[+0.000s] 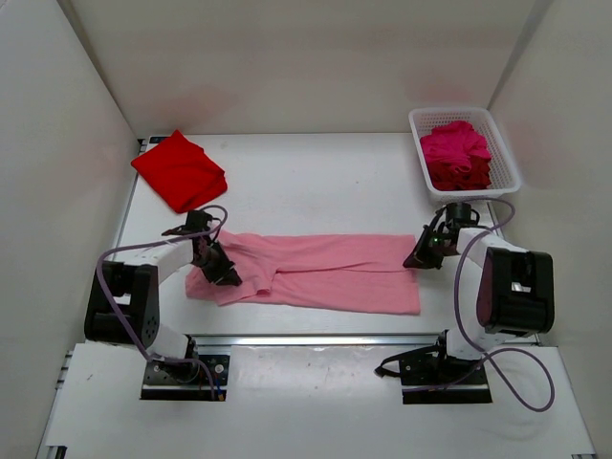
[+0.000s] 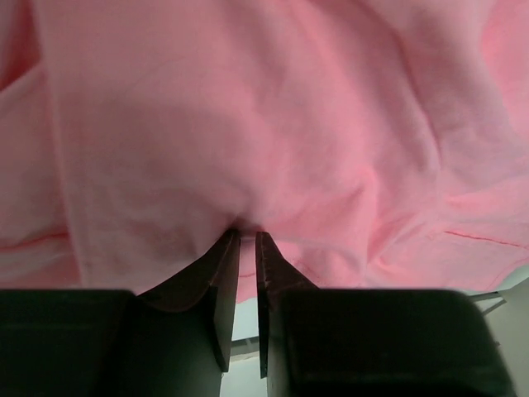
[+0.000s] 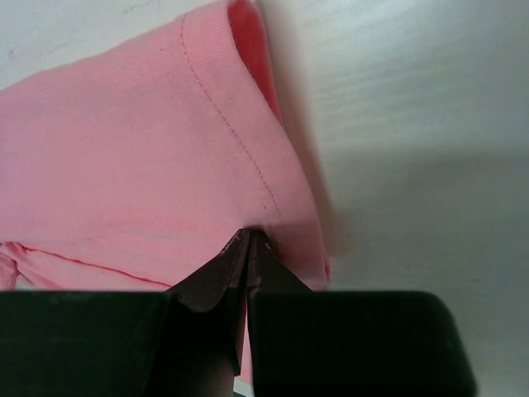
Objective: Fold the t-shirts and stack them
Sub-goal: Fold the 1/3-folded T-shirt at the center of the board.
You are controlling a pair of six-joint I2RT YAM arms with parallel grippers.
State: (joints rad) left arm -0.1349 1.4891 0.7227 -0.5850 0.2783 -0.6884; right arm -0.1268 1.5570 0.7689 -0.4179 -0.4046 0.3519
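A light pink t-shirt (image 1: 325, 273) lies stretched left to right across the middle of the table. My left gripper (image 1: 222, 270) sits on its left, bunched end. In the left wrist view the jaws (image 2: 247, 232) stand nearly together with a small gap and no cloth pinched at their tips. My right gripper (image 1: 422, 255) is at the shirt's right edge. In the right wrist view it (image 3: 249, 233) is shut on the stitched hem (image 3: 240, 141). A folded bright red t-shirt (image 1: 179, 169) rests at the back left. A crumpled magenta t-shirt (image 1: 457, 148) fills the basket.
The white lattice basket (image 1: 419, 148) stands at the back right, just behind my right arm. White walls close in the table on the left, back and right. A metal rail (image 1: 316, 339) runs along the near edge between the arm bases.
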